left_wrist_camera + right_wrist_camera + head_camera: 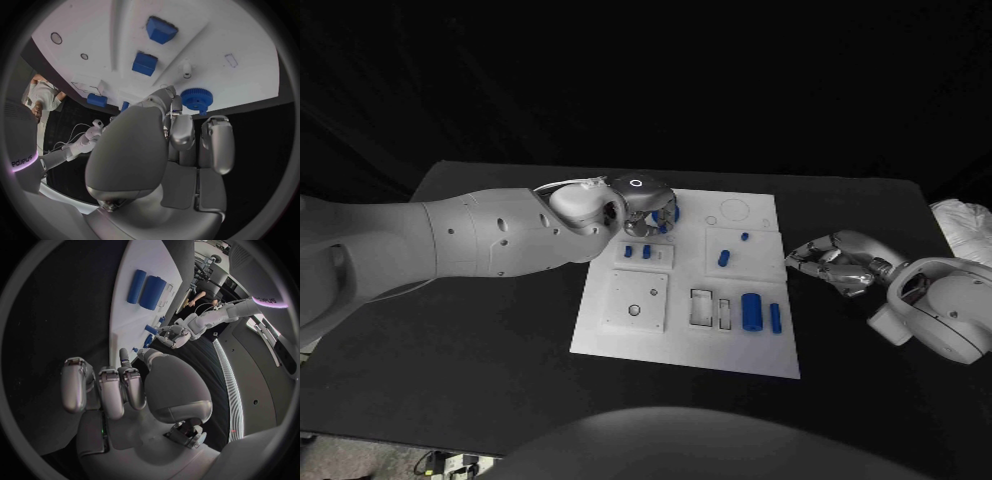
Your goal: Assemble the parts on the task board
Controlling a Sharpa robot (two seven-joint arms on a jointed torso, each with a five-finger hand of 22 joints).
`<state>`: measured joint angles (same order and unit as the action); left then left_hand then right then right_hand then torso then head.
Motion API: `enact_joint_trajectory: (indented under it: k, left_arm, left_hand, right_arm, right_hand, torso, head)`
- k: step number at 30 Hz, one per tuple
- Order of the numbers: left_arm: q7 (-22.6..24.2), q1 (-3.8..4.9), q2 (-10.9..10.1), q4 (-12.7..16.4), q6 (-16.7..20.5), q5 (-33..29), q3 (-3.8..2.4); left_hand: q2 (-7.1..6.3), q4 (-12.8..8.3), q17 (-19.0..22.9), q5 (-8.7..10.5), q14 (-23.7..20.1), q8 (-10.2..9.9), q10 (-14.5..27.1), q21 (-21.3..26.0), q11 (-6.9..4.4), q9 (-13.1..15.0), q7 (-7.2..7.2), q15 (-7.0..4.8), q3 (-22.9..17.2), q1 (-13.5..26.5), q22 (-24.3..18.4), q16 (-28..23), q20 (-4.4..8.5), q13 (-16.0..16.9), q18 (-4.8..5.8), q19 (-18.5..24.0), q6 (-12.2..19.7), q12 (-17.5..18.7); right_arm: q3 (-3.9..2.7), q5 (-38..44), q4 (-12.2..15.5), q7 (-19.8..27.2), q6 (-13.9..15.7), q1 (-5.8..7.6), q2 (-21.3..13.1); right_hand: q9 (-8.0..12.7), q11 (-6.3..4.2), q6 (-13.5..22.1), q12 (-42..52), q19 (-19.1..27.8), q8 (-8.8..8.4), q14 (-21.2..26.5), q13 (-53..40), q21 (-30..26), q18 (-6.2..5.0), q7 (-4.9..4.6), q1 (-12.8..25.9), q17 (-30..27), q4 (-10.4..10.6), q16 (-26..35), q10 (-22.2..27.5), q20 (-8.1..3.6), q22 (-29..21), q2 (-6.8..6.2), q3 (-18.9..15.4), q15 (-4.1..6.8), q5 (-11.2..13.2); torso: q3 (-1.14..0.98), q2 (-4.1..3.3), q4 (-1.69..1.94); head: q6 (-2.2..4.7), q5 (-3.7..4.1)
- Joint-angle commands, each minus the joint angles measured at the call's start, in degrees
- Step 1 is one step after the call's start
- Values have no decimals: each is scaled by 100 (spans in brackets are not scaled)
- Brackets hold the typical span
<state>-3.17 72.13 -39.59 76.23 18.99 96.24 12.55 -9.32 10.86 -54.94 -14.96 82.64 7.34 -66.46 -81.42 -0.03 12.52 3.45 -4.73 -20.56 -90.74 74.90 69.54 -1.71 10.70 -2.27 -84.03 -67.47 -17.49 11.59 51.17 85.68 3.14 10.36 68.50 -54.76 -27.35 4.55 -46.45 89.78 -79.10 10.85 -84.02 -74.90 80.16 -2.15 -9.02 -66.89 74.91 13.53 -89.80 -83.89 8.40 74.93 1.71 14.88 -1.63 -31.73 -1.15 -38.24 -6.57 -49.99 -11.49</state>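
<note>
Left robot hand [643,205], head view: sitting over the upper left part of the task board [678,340], fingers curling down beside a blue gear [669,214]; whether it is gripping the gear I cannot tell.
Right robot hand [831,262], head view: hanging off the board's right edge above the black table [473,350], fingers loosely curled, holding nothing.
Parts, head view: two small blue blocks [638,252] standing left of centre, a blue cylinder [751,312] and a thin blue bar [775,318] lying at lower right.
Left wrist view: fingertips [177,104] reaching the gear [196,99] at the board's edge; actual contact is unclear.
Right wrist view: fingers [103,390] hanging apart over the table, gripping nothing; cylinder [154,292] lying in the upper middle.
</note>
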Motion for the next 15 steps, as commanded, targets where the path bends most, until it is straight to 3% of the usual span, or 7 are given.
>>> enact_joint_trajectory:
  k: [1,7,15]
  left_arm:
    - [24,70,-151,128,253,17,-17]
    - [-5,176,-434,269,81,14,-12]
    - [-52,202,-581,377,-137,-97,9]
  left_hand:
    - [32,-34,19,36,32,17,-52,36,6,0,2,-17,3,22,1168,-36,25,-13,14,-253,-38,12]
    - [8,-16,47,93,33,-5,-58,50,10,-15,6,-12,6,66,1165,-55,19,-43,12,-250,-26,62]
    - [-10,2,57,140,33,-33,-47,61,11,-32,5,-11,8,100,1163,-62,16,-75,10,-247,0,117]
  right_arm:
    - [2,-1,-4,-8,-91,-4,5]
    - [2,-2,-9,-38,-121,-6,0]
    - [3,-4,-18,-46,-142,-40,-4]
  right_hand:
    - [-8,41,-43,22,31,-10,-598,-1510,-39,-114,10,-3,1509,4,-20,-611,-4,1070,-26,45,-37,-21]
    - [-8,41,-44,22,40,-10,-598,-1510,-47,-116,10,-3,1509,4,-20,-611,-4,1067,-27,46,-37,-21]
    - [-8,41,-44,22,40,-10,-598,-1510,-47,-116,10,-3,1509,4,-20,-611,-4,1067,-27,46,-37,-21]
  torso:
    - [-8,14,15]
    - [-19,46,41]
    - [-8,42,62]
  head:
    - [-1,3]
    - [-1,4]
    - [-1,0]
